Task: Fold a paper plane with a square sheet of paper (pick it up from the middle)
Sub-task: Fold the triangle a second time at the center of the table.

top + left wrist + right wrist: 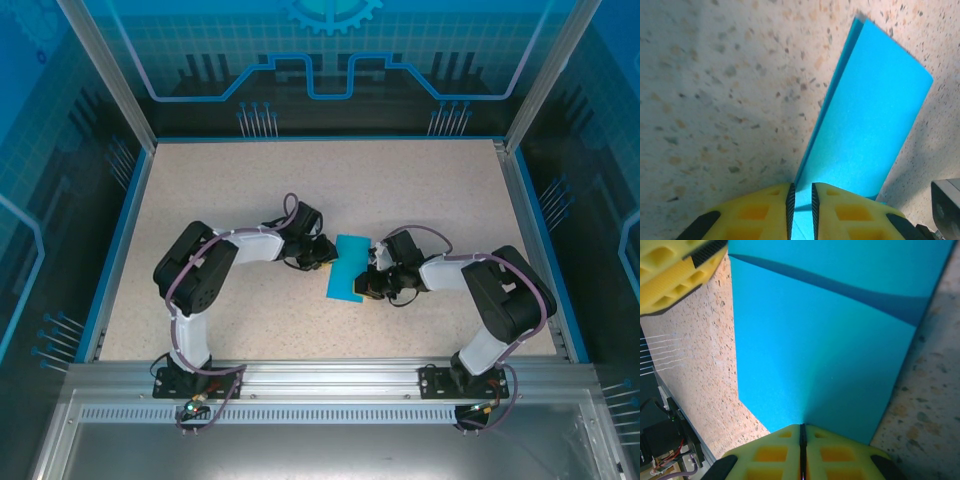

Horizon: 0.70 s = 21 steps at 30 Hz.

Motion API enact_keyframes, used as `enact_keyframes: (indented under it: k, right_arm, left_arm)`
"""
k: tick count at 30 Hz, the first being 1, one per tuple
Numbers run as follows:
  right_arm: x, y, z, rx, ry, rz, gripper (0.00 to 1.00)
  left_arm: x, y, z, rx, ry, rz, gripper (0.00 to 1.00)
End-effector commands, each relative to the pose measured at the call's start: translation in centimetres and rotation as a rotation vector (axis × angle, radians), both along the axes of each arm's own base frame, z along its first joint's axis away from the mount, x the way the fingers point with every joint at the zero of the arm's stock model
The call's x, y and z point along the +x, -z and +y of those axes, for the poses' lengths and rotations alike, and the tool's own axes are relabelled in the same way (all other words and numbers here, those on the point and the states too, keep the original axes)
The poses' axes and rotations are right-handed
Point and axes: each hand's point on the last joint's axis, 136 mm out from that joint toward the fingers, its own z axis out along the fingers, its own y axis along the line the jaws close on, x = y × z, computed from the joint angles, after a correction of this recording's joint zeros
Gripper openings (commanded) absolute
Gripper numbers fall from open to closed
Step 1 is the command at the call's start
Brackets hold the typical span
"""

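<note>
The square sheet of paper, one piece folded to a narrow double layer, lies mid-tabletop between the two arms, likely so each can work an edge. The right hand is pinched shut on its edge, probably anchoring the crease. The left hand straddles the opposite edge with jaws slightly apart; whether it grips, I cannot tell. Two hands, one sheet.

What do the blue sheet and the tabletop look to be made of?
Blue sheet: thin matte paper, folded double, its layered edge visible in the left wrist view. Tabletop: hard beige speckled surface, possibly laminate or stone-look composite; unclear which.
</note>
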Motion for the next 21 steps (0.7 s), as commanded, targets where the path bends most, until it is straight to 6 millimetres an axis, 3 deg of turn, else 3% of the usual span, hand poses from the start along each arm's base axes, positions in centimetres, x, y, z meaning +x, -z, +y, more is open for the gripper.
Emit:
enact_keyframes:
  k: [1, 7, 11, 16, 21]
  right_arm:
    - [-2.4, 2.4, -1.6, -0.077, 0.001, 0.104, 0.10]
    - [-2.1, 2.2, -1.5, -0.076, 0.004, 0.099, 0.10]
    - [-1.9, 2.0, -1.4, -0.072, 0.006, 0.095, 0.10]
    - [-1.6, 1.6, -1.2, -0.070, 0.005, 0.089, 0.10]
    - [-1.2, 0.8, -0.8, -0.059, -0.001, 0.077, 0.10]
  left_arm:
    - [1.4, -1.8, 0.4, 0.009, 0.009, -0.080, 0.22]
    - [0.8, -5.1, -1.4, -0.092, 0.084, -0.134, 0.24]
    - [-0.8, -5.9, -3.4, -0.164, 0.158, -0.134, 0.24]
    - [-2.5, -3.4, -4.9, -0.175, 0.202, -0.071, 0.22]
    - [-2.8, -0.4, -4.3, -0.148, 0.155, -0.008, 0.21]
